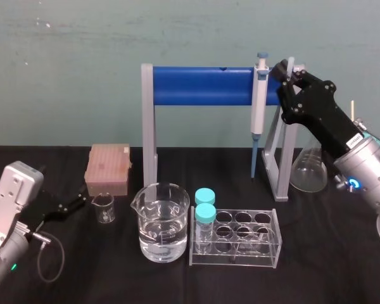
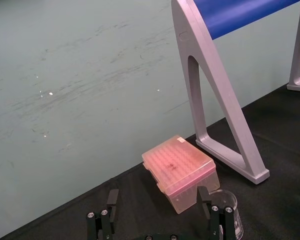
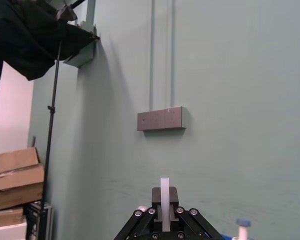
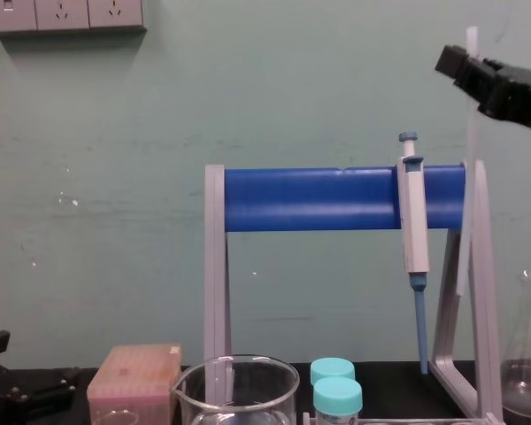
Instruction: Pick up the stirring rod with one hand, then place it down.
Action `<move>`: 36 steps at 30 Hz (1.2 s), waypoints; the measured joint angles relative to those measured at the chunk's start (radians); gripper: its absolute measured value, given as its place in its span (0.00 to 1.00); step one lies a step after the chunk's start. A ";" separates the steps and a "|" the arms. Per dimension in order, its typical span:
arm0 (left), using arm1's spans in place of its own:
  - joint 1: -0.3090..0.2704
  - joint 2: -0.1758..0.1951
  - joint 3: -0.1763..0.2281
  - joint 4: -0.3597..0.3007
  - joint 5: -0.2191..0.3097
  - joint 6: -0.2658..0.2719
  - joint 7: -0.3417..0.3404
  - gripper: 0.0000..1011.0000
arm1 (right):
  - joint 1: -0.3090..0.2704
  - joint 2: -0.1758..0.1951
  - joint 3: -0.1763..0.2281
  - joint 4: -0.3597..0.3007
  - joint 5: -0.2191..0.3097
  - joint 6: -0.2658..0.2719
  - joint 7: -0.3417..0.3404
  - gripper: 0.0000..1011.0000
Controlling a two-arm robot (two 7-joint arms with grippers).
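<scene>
One step of the two looked done to me: the right gripper (image 4: 467,69) was up high with its jaws pinched on the stirring rod (image 4: 469,133), so I judged the pick-up finished and the putting down as the part left. The grip sat close to the rod's upper end; a short stub stood above the jaws and the long remainder hung below them, nearly upright with a slight lean. Just to the jaws' left was the pipette (image 4: 414,212) on its blue-barred stand (image 4: 319,199). The rod's lower part ran close along the stand's grey end post, and I couldn't tell whether they touched. Below the jaws and a little to their right stood a glass flask (image 1: 310,168). For the next move I reckoned I'd need to draw the rod away from the stand, lower it over bare table (image 1: 329,266), tip it flat and only then let the jaws part. The rod was thin, straight, milky and half see-through, and it looked slick. My left gripper (image 2: 157,192) rested low by the table, jaws spread with nothing between them, a pink box (image 2: 180,170) just beyond them.
</scene>
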 joint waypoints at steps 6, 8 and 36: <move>0.000 0.000 0.000 0.000 0.000 0.000 0.000 0.99 | -0.002 0.004 0.013 -0.005 -0.011 0.000 -0.004 0.07; 0.000 0.000 0.000 0.000 0.000 0.000 0.000 0.99 | -0.004 0.004 0.015 -0.006 -0.015 0.000 -0.004 0.07; 0.000 0.000 0.000 0.000 0.000 0.000 0.000 0.99 | -0.011 0.004 0.014 -0.002 -0.024 0.014 0.010 0.07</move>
